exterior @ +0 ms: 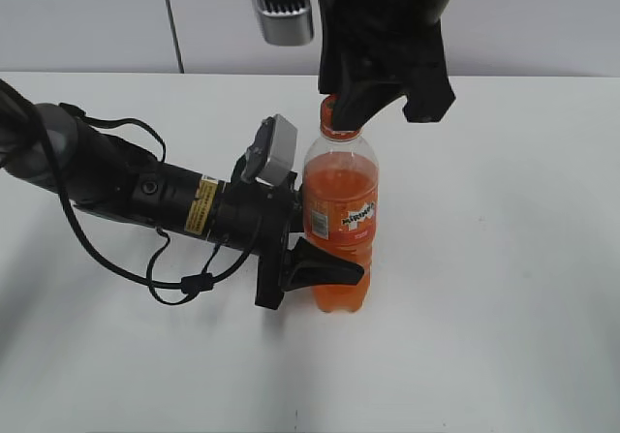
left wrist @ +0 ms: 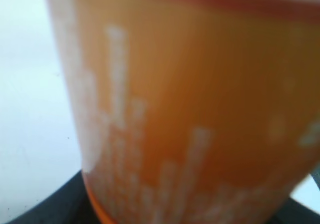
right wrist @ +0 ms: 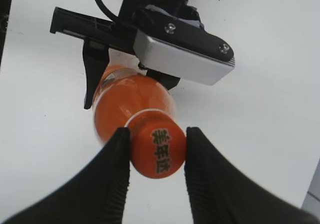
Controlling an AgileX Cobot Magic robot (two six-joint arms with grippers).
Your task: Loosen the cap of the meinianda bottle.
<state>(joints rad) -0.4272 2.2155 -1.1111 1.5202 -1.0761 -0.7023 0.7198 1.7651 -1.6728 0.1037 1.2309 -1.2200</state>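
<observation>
A: Where's the cap point(right wrist: 158, 151) at the moment?

B: On top of the meinianda bottle point(exterior: 340, 222), which stands upright near the middle of the white table point(exterior: 504, 288). From the right wrist view you look down on the cap's orange top with dark characters printed across it.

A: And the right gripper point(right wrist: 156, 156)?

B: It comes down from above, and its two black fingers point(right wrist: 112, 179) are closed in against the cap from either side, pressing on its edge. In the exterior view the cap is mostly hidden behind that gripper; only its left side and the orange neck ring beneath it show.

A: What about the left gripper point(exterior: 312, 263)?

B: It reaches in horizontally from the left and clamps the bottle's body around the label and the ridged part below. One finger point(exterior: 325, 265) wraps across the front. Its own camera sees little but a blurred orange wall of bottle, very close
</observation>
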